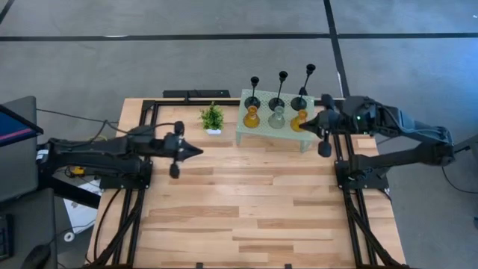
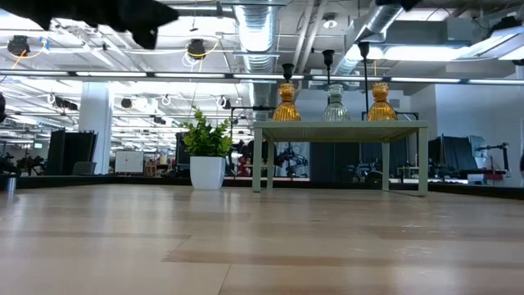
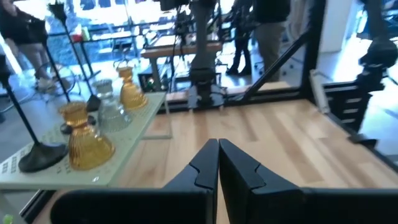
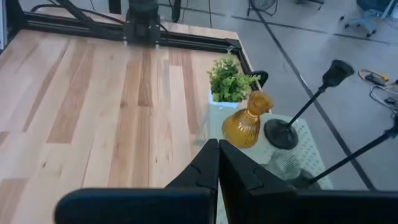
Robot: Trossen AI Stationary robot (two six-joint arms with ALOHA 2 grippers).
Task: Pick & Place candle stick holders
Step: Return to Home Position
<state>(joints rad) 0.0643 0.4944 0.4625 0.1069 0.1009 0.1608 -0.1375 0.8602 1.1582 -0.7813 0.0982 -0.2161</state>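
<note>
Six holders (image 1: 277, 117) sit on the mesh stand (image 1: 269, 136), far on the tabletop (image 1: 246, 202). Left end effector (image 1: 199, 150) and right end effector (image 1: 305, 126) hover closed, empty.

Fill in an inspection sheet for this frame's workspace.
Surface: wooden table, plank top.
Job's things: three black holders, two amber glass ones and a clear one, all on the green stand.
Clutter: potted plant beside the stand.
Grippers: left gripper over the table's left half, jaws shut, empty; right gripper above the stand's right end, jaws shut, empty.
Cables: black cable running left of the table.
Surroundings: grey floor; people beyond the table.
</note>
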